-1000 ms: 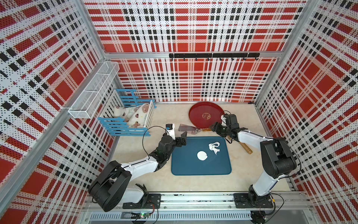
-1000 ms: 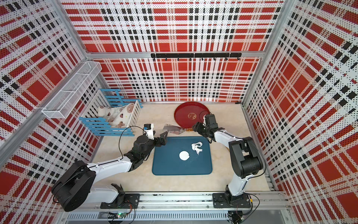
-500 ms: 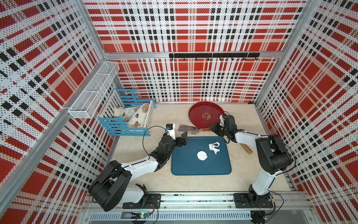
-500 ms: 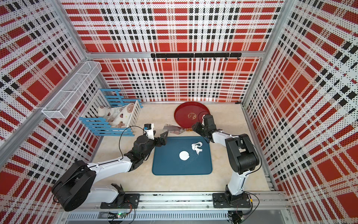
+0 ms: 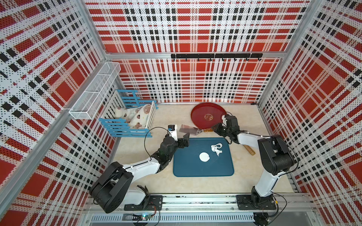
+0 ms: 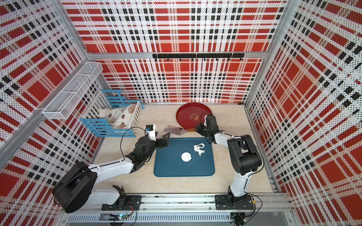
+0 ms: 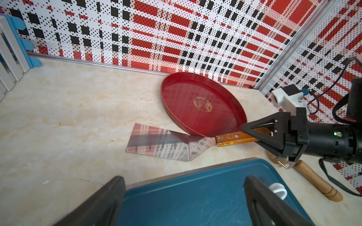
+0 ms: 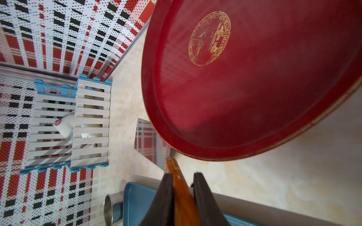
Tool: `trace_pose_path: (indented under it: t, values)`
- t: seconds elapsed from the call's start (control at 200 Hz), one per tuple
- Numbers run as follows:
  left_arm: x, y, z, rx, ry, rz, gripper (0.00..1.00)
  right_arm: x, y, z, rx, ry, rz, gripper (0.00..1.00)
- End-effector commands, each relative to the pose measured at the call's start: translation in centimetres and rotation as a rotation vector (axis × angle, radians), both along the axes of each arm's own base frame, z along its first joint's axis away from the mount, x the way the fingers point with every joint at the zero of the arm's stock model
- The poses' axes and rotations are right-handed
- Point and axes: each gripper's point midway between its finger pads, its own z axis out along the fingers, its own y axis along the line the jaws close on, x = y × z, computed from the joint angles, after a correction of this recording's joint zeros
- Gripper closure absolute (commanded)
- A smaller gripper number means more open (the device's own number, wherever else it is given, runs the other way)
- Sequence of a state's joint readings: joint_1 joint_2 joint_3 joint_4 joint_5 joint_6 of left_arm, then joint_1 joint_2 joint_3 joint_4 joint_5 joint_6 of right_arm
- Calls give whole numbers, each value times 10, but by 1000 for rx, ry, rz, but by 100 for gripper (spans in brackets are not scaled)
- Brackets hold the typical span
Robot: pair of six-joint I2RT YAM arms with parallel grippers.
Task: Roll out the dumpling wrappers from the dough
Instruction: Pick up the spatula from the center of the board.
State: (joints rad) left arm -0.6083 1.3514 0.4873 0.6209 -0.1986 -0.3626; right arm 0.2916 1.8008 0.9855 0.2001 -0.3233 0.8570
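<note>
- Left arm (image 5: 141, 166): base at the near side; black shoulder low, white forearm reaching forward and inward, wrist raised.
- Left gripper (image 5: 182, 137): aimed away from the base and slightly downward; jaws spread as wide as they go, nothing between them; both dark fingers (image 7: 105, 199) frame the left wrist view.
- Right arm (image 5: 248, 139): base at the near side; white lower link upright, black elbow high, white forearm sloping down and inward.
- Right gripper (image 5: 215, 129): held low, aimed to the robot's left; jaws drawn narrow, one finger on each side of the spatula handle (image 7: 231, 138), closing on it.
- Grippers relative to each other: well apart, no contact.
</note>
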Motion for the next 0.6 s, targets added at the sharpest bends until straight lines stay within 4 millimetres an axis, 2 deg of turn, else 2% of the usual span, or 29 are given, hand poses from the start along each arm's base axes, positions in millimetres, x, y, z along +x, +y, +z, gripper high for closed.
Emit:
trace_pose_path:
  t: [0.0, 0.05, 0.16, 0.346, 0.591]
  values:
    - [2, -1, 2, -12, -10, -2, 1, 1, -1, 3, -33, -16, 7, 94]
    - [2, 0, 2, -11, -10, -1, 1, 2, -1, 10, -34, -28, 16, 100]
    - [1, 1, 2, -10, -13, 5, 1, 2, 1, 28, -41, -53, 35, 100]
    - [0, 6, 5, -14, -24, 23, 1, -5, -2, 73, -66, -126, 53, 100]
    - [-1, 13, 9, -18, -39, 49, 1, -38, -23, 125, -146, -162, 47, 100]
